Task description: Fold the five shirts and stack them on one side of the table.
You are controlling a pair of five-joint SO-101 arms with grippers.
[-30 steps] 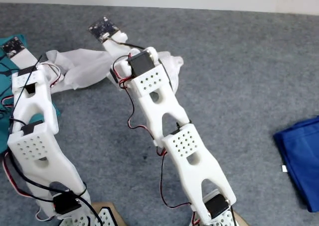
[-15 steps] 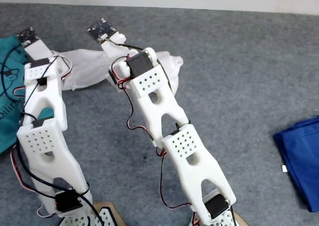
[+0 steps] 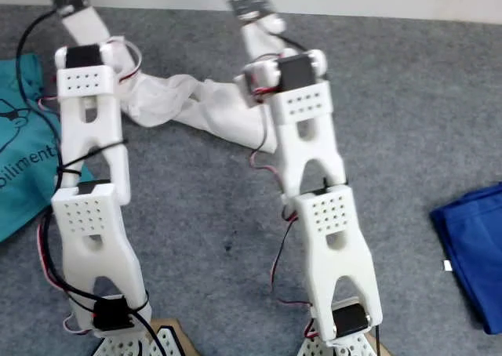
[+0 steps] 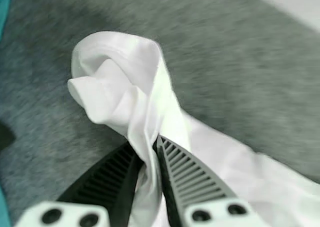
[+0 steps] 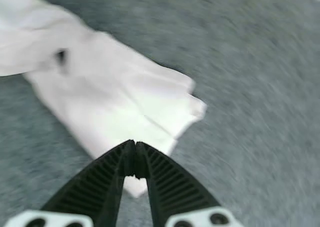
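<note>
My left gripper [image 4: 147, 143] is clamped on the crumpled white cloth shirt [image 4: 120, 87]; my right gripper [image 5: 135, 146] pinches its other end. It stretches between both arms, upper centre of the high view.

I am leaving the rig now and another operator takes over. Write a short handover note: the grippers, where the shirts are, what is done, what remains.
Left gripper: shut on a bunched part of the white shirt.
Right gripper: shut at another edge of the white shirt, apparently pinching it.
The white shirt hangs crumpled over the table between the two arms, not folded.
Teal shirt at the table's left edge and blue shirt at its right edge are both cut off by the frame; I cannot tell if they are folded.
Done: nothing I can confirm.
Left: fold the white shirt, then stack the shirts on one side.
</note>
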